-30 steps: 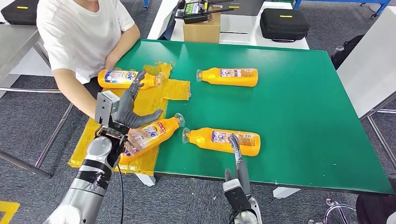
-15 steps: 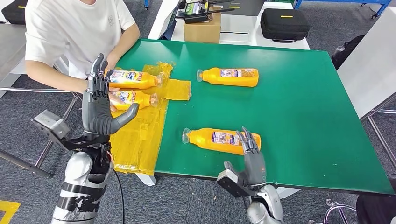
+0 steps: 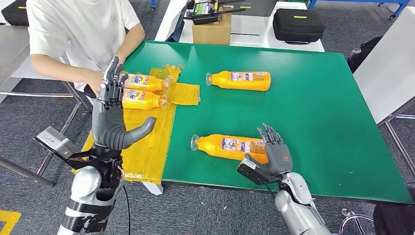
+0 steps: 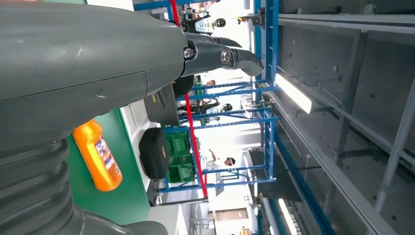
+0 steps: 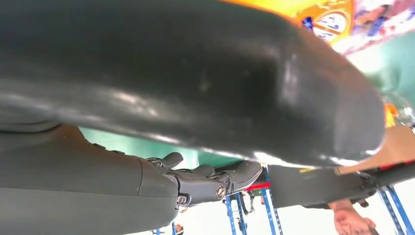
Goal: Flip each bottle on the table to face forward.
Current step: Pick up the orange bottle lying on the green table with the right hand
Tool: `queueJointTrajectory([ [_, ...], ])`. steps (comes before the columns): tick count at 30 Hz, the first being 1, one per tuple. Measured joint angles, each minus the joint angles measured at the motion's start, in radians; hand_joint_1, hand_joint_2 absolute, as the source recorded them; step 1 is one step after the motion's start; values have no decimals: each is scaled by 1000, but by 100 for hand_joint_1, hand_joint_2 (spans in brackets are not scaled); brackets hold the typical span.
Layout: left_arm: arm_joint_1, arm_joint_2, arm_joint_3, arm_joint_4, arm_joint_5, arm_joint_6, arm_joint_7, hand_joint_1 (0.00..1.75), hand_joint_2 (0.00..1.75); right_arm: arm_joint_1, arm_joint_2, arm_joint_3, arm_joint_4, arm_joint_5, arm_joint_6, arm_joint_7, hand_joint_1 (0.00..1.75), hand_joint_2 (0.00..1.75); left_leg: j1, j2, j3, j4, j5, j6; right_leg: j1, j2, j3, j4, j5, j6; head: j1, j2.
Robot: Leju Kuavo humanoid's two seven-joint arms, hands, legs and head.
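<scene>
We're on the near bottle (image 3: pixel 230 147) at lower centre: right hand (image 3: pixel 275 155) spread, empty, at its base; left hand (image 3: pixel 113 117) raised open at left; next, grip and roll label-forward.

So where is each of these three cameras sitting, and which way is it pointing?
Head view: high on the robot, looking forward and down at the green table, four orange bottles and a person; the raised left hand and right hand show.
Left wrist view: behind the left hand, turned sideways, facing across the table toward blue racks.
Right wrist view: behind the right hand, close beside the near bottle.
Shared: the far bottle shows in both head and left wrist views.
</scene>
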Motion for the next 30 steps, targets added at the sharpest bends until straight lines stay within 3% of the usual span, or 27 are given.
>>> queueJointTrajectory([
  [9, -23, -4, -18, 24, 1, 8, 18, 0, 175, -54, 11, 0, 105, 2, 70, -2, 0, 0, 0, 0, 0, 0, 0, 0, 0, 0, 0, 0, 0, 0, 0, 0],
  [13, -41, -12, -28, 40, 1, 9, 19, 0, 175, -83, 22, 8, 142, 15, 117, -13, 0, 175, 0, 1, 0, 0, 0, 0, 0, 0, 0, 0, 0, 0, 0, 0],
  [30, -58, -19, -49, 47, -2, 25, 16, 0, 175, -112, 22, 55, 180, 33, 143, -15, 0, 175, 0, 1, 1, 0, 0, 0, 0, 0, 1, 0, 0, 0, 0, 0],
])
